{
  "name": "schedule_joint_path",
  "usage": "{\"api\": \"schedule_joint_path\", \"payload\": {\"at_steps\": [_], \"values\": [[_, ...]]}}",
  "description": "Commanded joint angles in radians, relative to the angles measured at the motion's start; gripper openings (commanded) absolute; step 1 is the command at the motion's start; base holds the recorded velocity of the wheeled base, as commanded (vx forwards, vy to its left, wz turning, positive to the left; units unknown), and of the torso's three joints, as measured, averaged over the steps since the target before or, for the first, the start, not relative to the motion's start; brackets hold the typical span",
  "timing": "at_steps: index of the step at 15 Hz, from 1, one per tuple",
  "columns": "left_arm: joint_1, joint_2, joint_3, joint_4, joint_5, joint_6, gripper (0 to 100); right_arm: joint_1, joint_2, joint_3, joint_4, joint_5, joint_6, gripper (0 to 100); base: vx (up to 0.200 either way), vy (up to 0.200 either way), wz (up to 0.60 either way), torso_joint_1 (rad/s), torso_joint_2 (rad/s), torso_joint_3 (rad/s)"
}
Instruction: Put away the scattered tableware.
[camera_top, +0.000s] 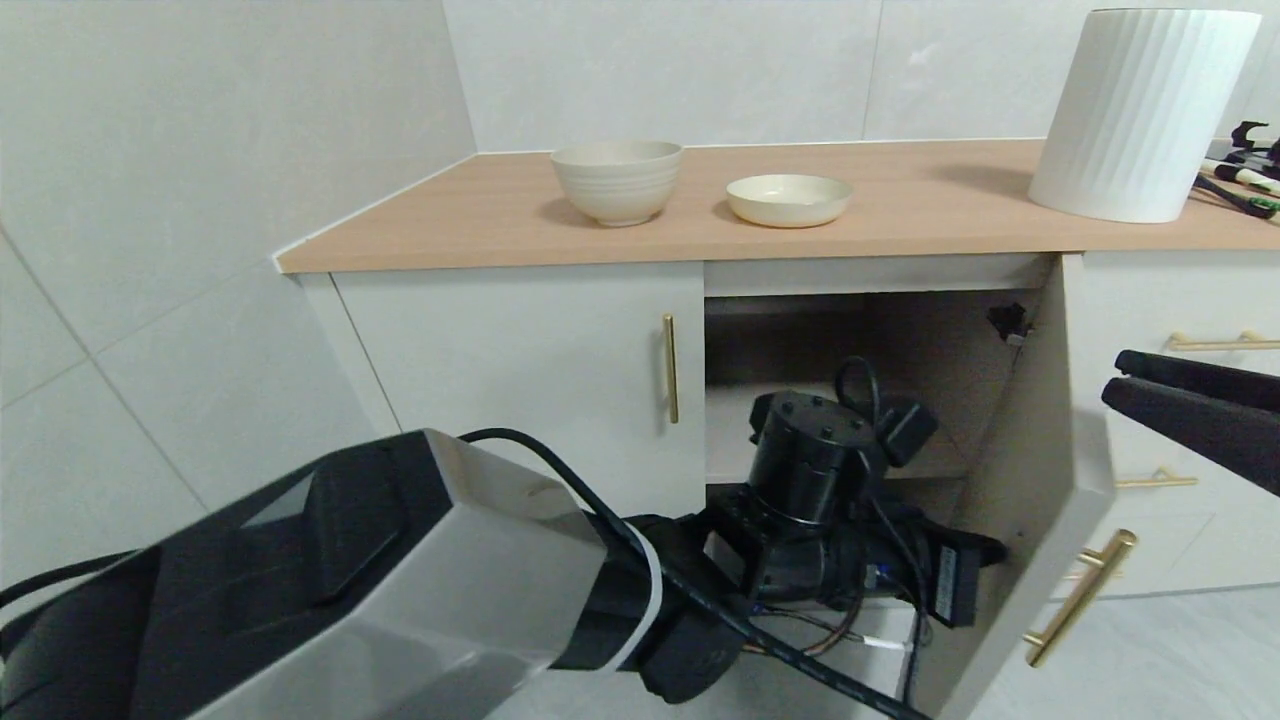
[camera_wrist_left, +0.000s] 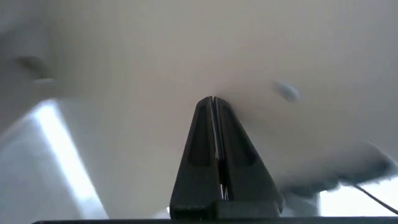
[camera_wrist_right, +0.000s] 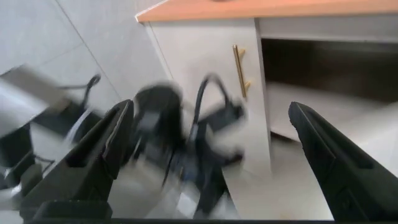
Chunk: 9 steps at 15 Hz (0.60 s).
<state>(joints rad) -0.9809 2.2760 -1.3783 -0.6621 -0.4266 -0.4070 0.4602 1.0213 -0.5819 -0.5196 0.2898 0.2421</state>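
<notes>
A home-style kitchen: a light wood-grain surface (camera_top: 930, 215) spans the upper frame above pale grey base cabinets (camera_top: 520, 360) with slim brass bar handles (camera_top: 670, 368), one door (camera_top: 1040, 490) hanging open at centre right. At left rise large pale wall tiles (camera_top: 200, 150). A cream ribbed bowl (camera_top: 617, 180) and a cream shallow dish (camera_top: 789, 199) sit on top.

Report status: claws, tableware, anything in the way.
Left claw shut, empty, low at open cabinet. Right claw open, empty. Bowl and dish on counter, untouched. Door swung wide.
</notes>
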Motion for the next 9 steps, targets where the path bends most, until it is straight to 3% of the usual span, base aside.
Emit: {"api": "schedule_joint_path", "payload": {"at_steps": [1, 3, 5, 6, 8, 9], "values": [[-0.076, -0.009, -0.042, 0.024, 0.0, -0.001, 0, 0.0, 0.019, -0.036, 0.015, -0.014, 0.0, 100, 0.0, 0.0, 0.0, 0.0, 0.0, 0.0], [-0.142, -0.012, -0.05, 0.041, 0.003, 0.001, 0, 0.0, 0.016, -0.05, 0.036, -0.029, 0.0, 100, 0.0, 0.0, 0.0, 0.0, 0.0, 0.0], [-0.148, -0.05, -0.041, 0.038, 0.031, 0.001, 0, 0.0, 0.013, -0.05, 0.038, -0.029, 0.0, 100, 0.0, 0.0, 0.0, 0.0, 0.0, 0.0], [-0.137, -0.082, -0.03, 0.038, 0.068, 0.001, 0, 0.0, 0.017, -0.05, 0.039, -0.029, 0.0, 100, 0.0, 0.0, 0.0, 0.0, 0.0, 0.0], [-0.093, -0.131, -0.008, 0.039, 0.077, 0.001, 0, 0.0, 0.03, -0.05, 0.039, -0.029, 0.0, 100, 0.0, 0.0, 0.0, 0.0, 0.0, 0.0], [-0.045, -0.185, 0.021, 0.039, 0.081, 0.001, 0, 0.0, 0.053, -0.052, 0.039, -0.029, 0.0, 100, 0.0, 0.0, 0.0, 0.0, 0.0, 0.0]]}}
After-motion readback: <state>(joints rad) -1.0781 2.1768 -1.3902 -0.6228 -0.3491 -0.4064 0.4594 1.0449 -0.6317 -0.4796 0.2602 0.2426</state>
